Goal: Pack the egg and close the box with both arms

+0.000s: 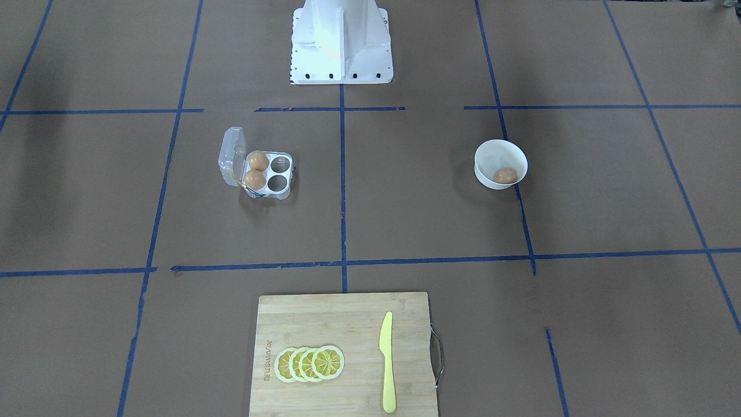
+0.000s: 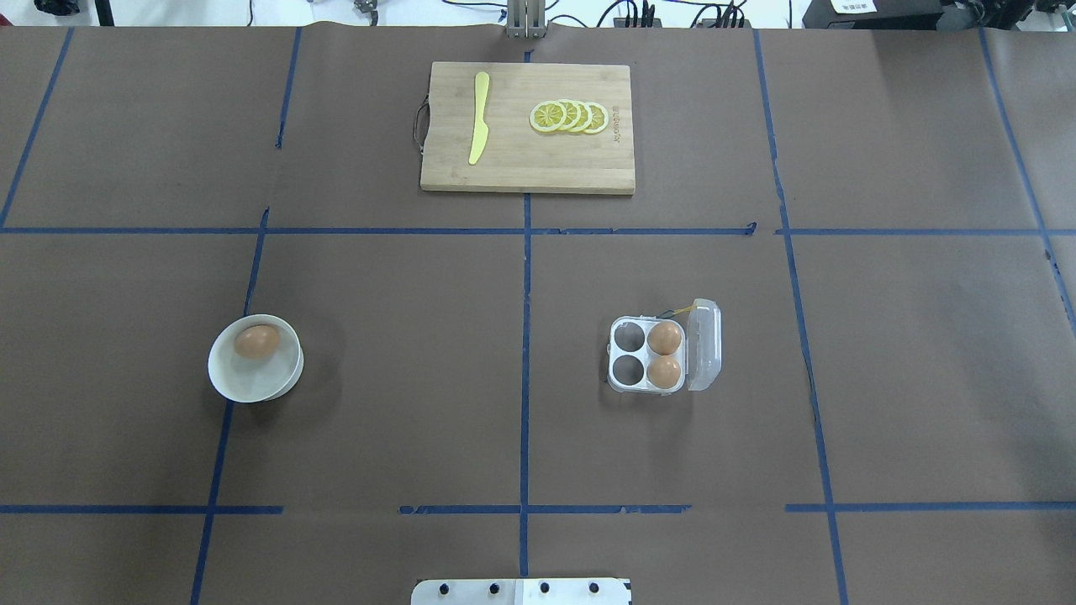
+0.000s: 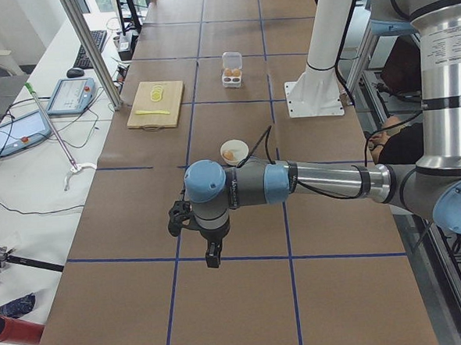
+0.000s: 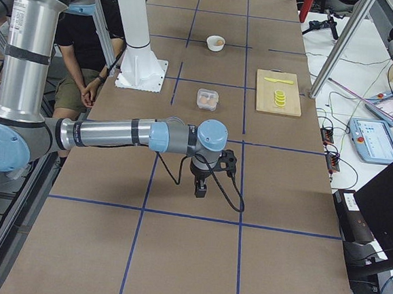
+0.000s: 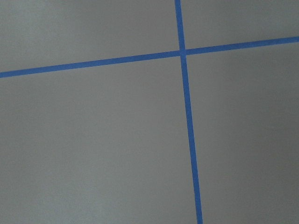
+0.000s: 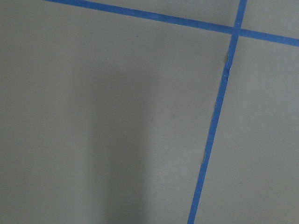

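Note:
One orange-brown egg [image 1: 505,175] lies in a round white bowl [image 1: 492,152] on my left side; it also shows in the overhead view [image 2: 256,342]. The clear box [image 1: 279,196] stands on my right side with its lid [image 1: 231,153] open and upright. Two eggs [image 1: 257,160] [image 1: 255,179] fill the cells next to the lid; the other two cells are empty. My left gripper [image 3: 211,258] shows only in the exterior left view, well away from the bowl. My right gripper [image 4: 200,189] shows clearly only in the exterior right view, well away from the box. I cannot tell whether either is open or shut.
A wooden cutting board [image 1: 324,324] at the table's far edge carries lemon slices [image 1: 310,364] and a yellow knife [image 1: 386,362]. The white pedestal [image 1: 341,40] stands at the robot's side. A seated person [image 4: 81,56] is beside the table. Both wrist views show only brown paper and blue tape.

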`<state>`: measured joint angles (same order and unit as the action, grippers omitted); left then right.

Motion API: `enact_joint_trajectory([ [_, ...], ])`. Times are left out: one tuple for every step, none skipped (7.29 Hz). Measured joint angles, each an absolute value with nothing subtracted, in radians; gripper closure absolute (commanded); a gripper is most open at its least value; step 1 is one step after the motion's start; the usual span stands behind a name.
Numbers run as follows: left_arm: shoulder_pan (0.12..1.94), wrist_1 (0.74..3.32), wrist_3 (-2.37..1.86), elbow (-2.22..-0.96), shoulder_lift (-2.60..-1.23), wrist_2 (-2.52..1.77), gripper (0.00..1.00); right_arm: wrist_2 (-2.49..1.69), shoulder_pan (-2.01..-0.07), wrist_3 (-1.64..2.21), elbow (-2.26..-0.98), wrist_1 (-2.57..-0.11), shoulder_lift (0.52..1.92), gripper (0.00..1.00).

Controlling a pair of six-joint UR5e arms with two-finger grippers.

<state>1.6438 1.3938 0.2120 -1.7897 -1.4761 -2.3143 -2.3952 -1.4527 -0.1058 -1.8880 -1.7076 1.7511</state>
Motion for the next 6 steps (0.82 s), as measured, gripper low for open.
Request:
enact_joint_trajectory([
  [1.644, 1.402, 0.212, -1.796, -1.48, -2.315, 0.0, -2.397, -1.454, -0.106, -1.889, -1.707, 1.751, 0.0],
  [1.644, 1.426, 0.215, -1.797, -1.485, -2.315, 0.0, -2.398, -1.455, -0.106, -1.891, -1.706, 1.75, 0.0],
  [1.645, 1.462, 0.217, -1.792, -1.49, -2.316, 0.0, -2.398, -1.455, -0.103, -1.888, -1.706, 1.747, 0.0],
  [1.645, 1.504, 0.218, -1.787, -1.498, -2.317, 0.0, -2.399, -1.455, -0.1, -1.877, -1.707, 1.744, 0.0],
  [1.646, 1.546, 0.218, -1.786, -1.51, -2.317, 0.0, -2.415, -1.455, -0.097, -1.858, -1.707, 1.744, 0.0],
  [1.659, 1.593, 0.22, -1.786, -1.519, -2.316, 0.0, -2.455, -1.455, -0.096, -1.836, -1.708, 1.747, 0.0],
])
